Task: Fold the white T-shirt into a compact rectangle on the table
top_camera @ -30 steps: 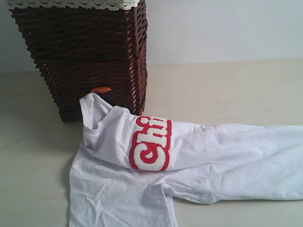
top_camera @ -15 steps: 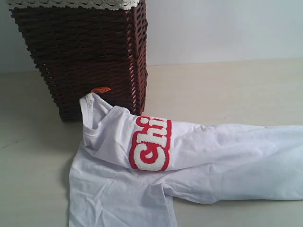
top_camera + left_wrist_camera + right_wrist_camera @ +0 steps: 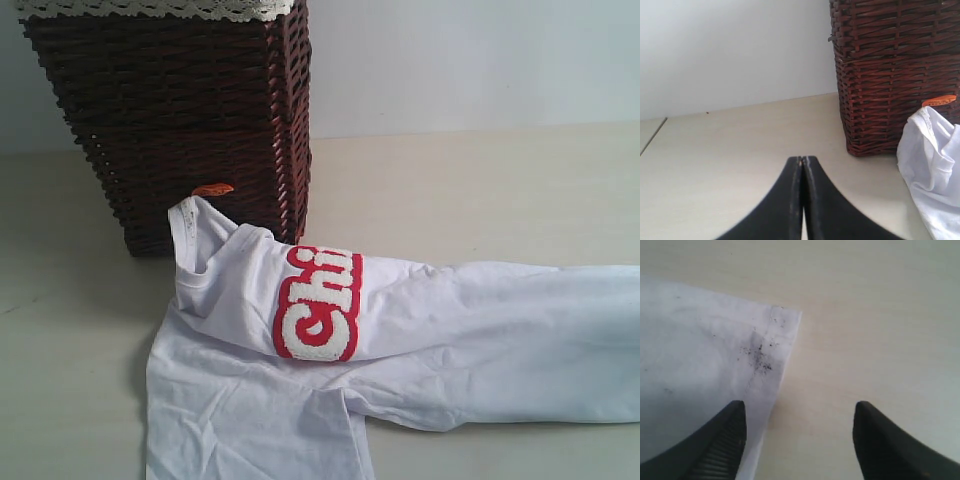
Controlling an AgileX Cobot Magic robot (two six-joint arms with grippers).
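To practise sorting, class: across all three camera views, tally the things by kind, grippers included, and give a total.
White T-shirt: 1
Wicker basket: 1
Table: 1
Grippers: 2, the left gripper and the right gripper
Total: 5

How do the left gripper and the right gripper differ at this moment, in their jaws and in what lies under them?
The left gripper has its jaws pressed together, while the right gripper has them wide apart. The left gripper is over bare table; the right gripper straddles a speckled corner of the white T-shirt, one finger over cloth, the other over table. Both have dark fingers and hold nothing.
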